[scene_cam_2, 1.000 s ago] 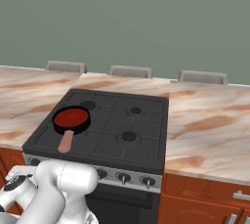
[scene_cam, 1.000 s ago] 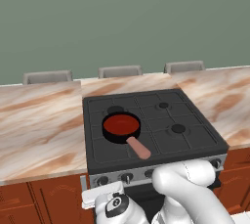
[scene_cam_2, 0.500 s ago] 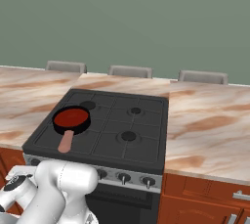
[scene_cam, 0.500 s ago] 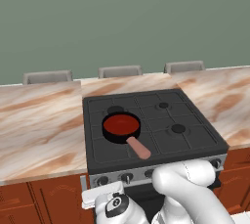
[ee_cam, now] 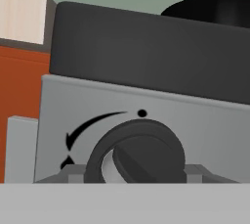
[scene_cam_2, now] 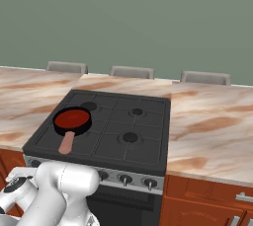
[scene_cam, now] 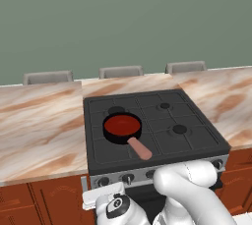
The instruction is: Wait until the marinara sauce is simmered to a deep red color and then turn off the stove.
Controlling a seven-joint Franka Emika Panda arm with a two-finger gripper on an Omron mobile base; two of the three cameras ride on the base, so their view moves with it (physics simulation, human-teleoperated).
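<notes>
The marinara sauce (scene_cam: 121,125) (scene_cam_2: 72,118) is a smooth deep red disc in a small black pan on the front left burner. The pan's pinkish handle (scene_cam: 140,148) points toward the front edge. The stove (scene_cam: 197,135) (scene_cam_2: 148,121) is a black cooktop with a silver front panel. In the hand view, a dark round knob (ee_cam: 139,152) on that panel fills the lower middle, under a curved arrow and a dot. My gripper (ee_cam: 135,171) is shut on this knob, with a fingertip on each side. The pan's black wall (ee_cam: 215,8) shows above the stove's edge.
Marbled tan countertop (scene_cam: 39,126) (scene_cam_2: 212,121) flanks the stove on both sides. Three grey chair backs (scene_cam: 121,71) stand behind the counter. Reddish wooden cabinets (scene_cam_2: 207,200) sit below. More knobs (scene_cam_2: 126,179) line the panel to the right of my arm.
</notes>
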